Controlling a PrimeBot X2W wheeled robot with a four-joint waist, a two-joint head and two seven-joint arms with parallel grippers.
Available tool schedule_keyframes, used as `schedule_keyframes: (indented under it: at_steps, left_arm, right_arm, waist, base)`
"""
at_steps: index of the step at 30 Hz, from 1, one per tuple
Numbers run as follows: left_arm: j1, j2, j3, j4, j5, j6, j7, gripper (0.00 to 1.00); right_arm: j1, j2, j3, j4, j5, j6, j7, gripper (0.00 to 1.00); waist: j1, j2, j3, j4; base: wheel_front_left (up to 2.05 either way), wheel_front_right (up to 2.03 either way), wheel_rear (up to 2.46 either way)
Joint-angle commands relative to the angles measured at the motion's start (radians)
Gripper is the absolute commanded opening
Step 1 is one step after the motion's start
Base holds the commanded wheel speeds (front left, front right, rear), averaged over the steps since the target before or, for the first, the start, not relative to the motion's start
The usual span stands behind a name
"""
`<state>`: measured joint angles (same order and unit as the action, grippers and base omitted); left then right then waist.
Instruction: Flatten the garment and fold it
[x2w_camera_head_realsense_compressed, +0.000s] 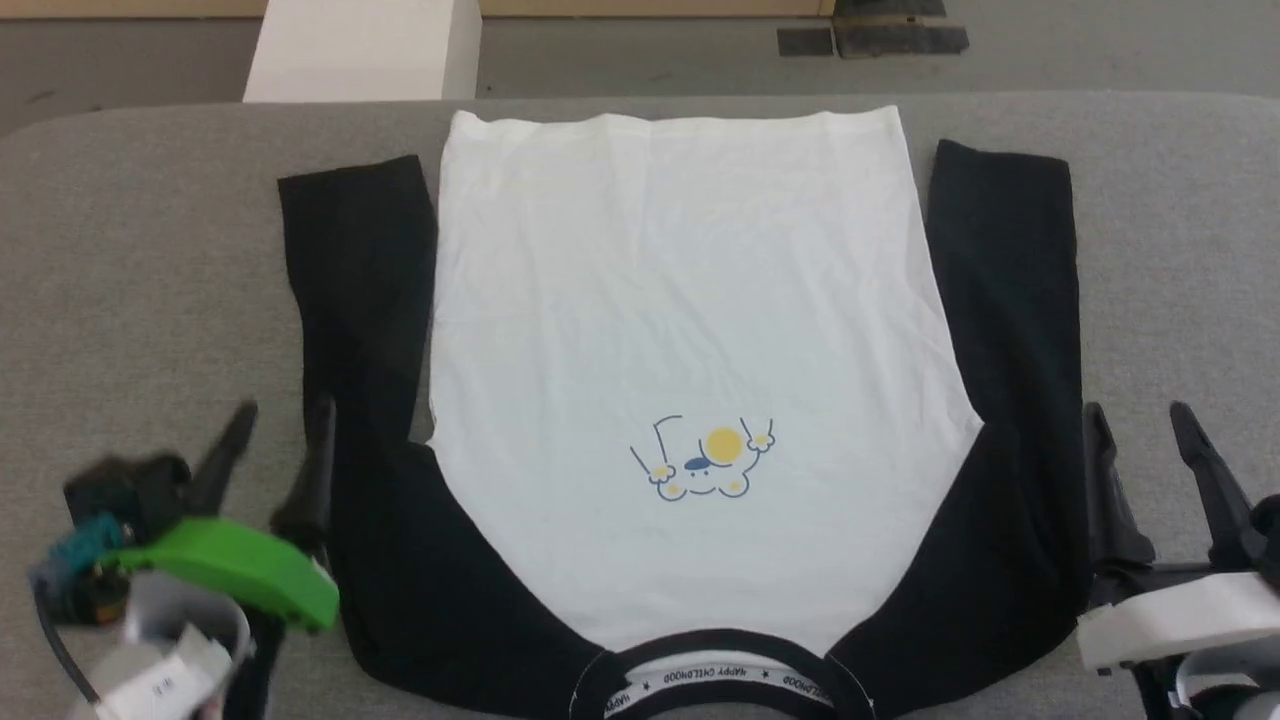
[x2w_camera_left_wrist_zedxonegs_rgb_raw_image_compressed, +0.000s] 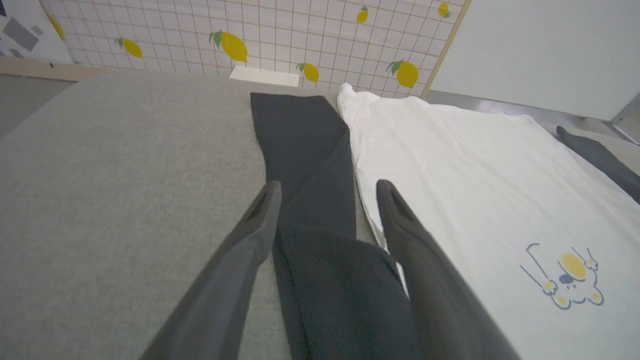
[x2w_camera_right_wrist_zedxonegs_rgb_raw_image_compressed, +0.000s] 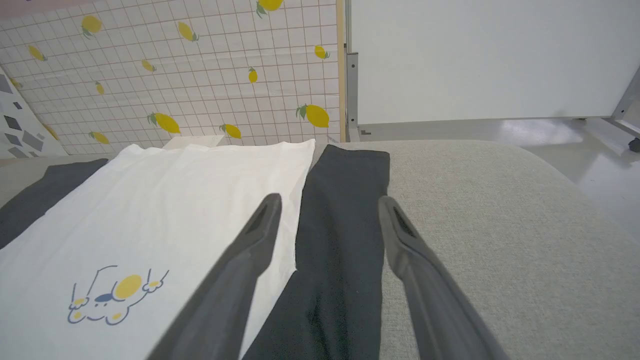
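1. White-bodied garment (x2w_camera_head_realsense_compressed: 680, 330) lies spread flat, print side up, on the grey desk (x2w_camera_head_realsense_compressed: 150, 250). Its collar (x2w_camera_head_realsense_compressed: 720, 680) is at the near edge and its hem is towards the far edge.
2. Black sleeves lie alongside the body, one on each side.
3. Left gripper (x2w_camera_head_realsense_compressed: 285, 408): jaws apart, empty, over the left-hand sleeve (x2w_camera_head_realsense_compressed: 350, 300).
4. Right gripper (x2w_camera_head_realsense_compressed: 1137, 410): jaws apart, empty, at the outer edge of the right-hand sleeve (x2w_camera_head_realsense_compressed: 1010, 300).

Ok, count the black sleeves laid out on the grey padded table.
2. One black fabric sleeve lies left of the white shirt body, by the left gripper; the other lies right, by the right gripper. None seems hidden.
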<state>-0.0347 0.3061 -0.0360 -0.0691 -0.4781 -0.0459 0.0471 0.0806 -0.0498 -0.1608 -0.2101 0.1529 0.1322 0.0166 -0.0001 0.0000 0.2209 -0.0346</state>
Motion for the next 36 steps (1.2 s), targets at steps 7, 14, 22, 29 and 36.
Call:
schedule_keyframes:
  at_steps: [7,14,22,29,36]
  left_arm:
    - [-0.328,0.144,-0.009,0.086,0.002,-0.057,0.093,1.00]
    - [-0.596,0.273,0.020,0.167,-0.033,-0.043,0.347,1.00]
    - [-0.738,0.404,0.100,0.223,-0.076,0.096,0.698,1.00]
    - [-0.734,0.472,0.160,0.261,-0.095,0.188,0.857,1.00]
    - [-0.661,0.494,0.194,0.246,-0.098,0.245,0.922,0.34]
  right_arm:
    - [-0.108,-0.005,0.062,0.034,-0.028,-0.002,-0.171,1.00]
    - [-0.211,-0.002,0.116,0.070,0.007,-0.002,-0.226,1.00]
    - [-0.289,-0.001,0.169,0.091,0.077,-0.002,-0.270,1.00]
    - [-0.318,-0.001,0.185,0.067,0.106,-0.002,-0.278,1.00]
    - [-0.326,-0.001,0.188,0.052,0.123,-0.002,-0.278,1.00]
  waist:
    - [0.0001,0.0000,0.170,-0.074]
    - [0.0001,0.0000,0.334,-0.167]
    - [0.0001,0.0000,0.457,-0.252]
    - [0.0001,0.0000,0.502,-0.282]
    - [0.0001,0.0000,0.515,-0.285]
  base:
    - [0.00,0.00,0.00]
    - [0.00,0.00,0.00]
    - [0.00,0.00,0.00]
    - [0.00,0.00,0.00]
    - [0.00,0.00,0.00]
